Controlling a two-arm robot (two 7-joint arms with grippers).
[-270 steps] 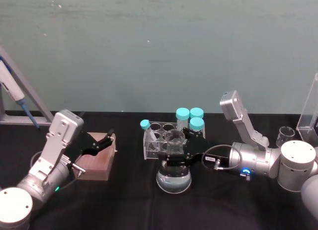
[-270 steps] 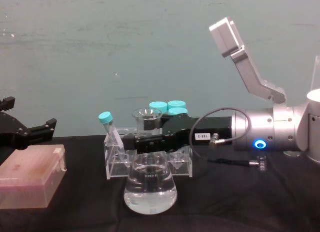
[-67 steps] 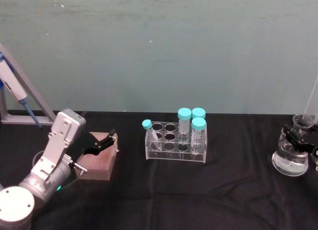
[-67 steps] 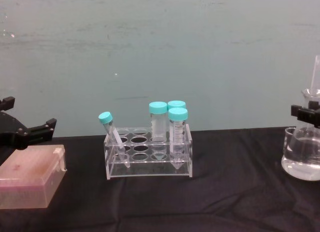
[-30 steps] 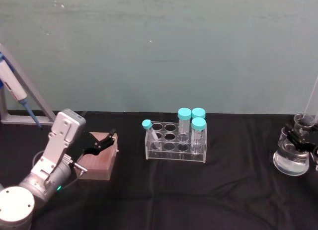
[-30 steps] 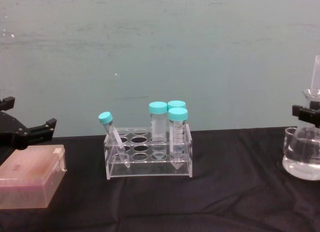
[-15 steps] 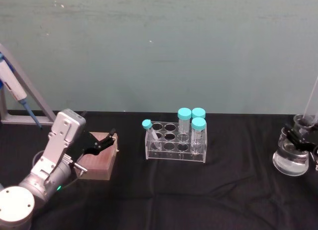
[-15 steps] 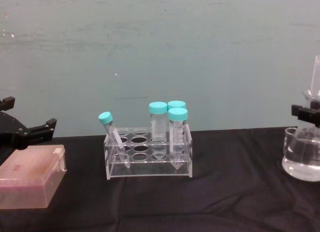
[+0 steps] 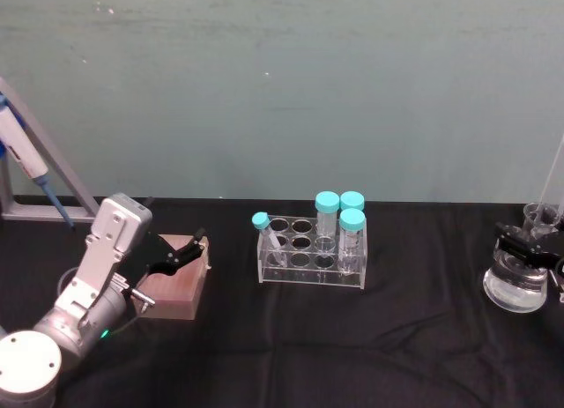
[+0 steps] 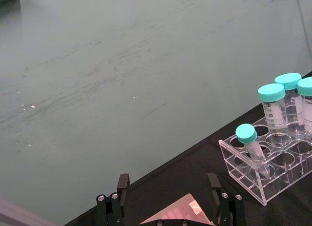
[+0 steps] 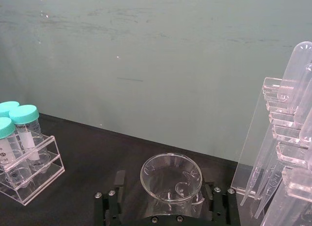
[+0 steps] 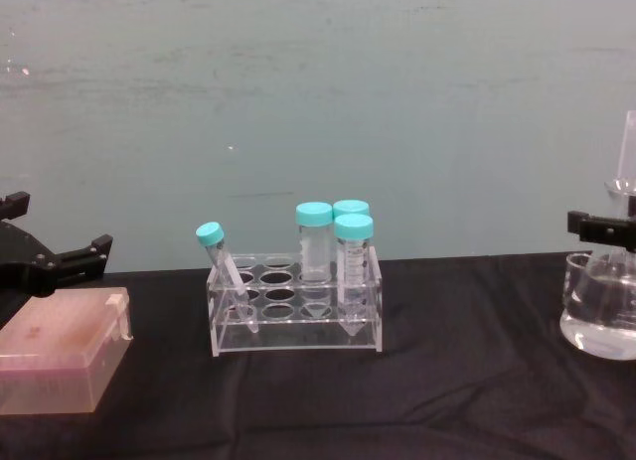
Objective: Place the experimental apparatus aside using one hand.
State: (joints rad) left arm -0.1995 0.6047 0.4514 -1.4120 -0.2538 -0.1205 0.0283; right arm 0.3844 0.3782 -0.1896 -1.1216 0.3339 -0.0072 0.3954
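Right now —
Right gripper [image 9: 526, 249]: fingers spread apart either side of the conical flask [image 9: 516, 285] neck, a gap visible on both sides in the right wrist view; far right edge of table.
Flask: stands on the cloth at far right, clear liquid in its base; one only.
Acrylic stand [image 11: 282, 153]: one, just beside the flask, holding long clear tubes.
Left gripper [image 12: 60, 259]: fingers apart, hovering above the pink-brown box [image 12: 60, 361] at table's left.
Tube rack [image 9: 311, 252]: one clear rack mid-table, well apart from the flask; four teal-capped tubes [image 9: 327, 216], three upright, one tilted at its left end.
Surface: black cloth [image 9: 352, 337] over the table.
Room: plain grey-green wall [image 9: 282, 91] behind; a pipette stand [image 9: 26, 161] at far left.
View differences: right wrist view looks down into the flask's mouth; chest view gives its liquid level side-on.
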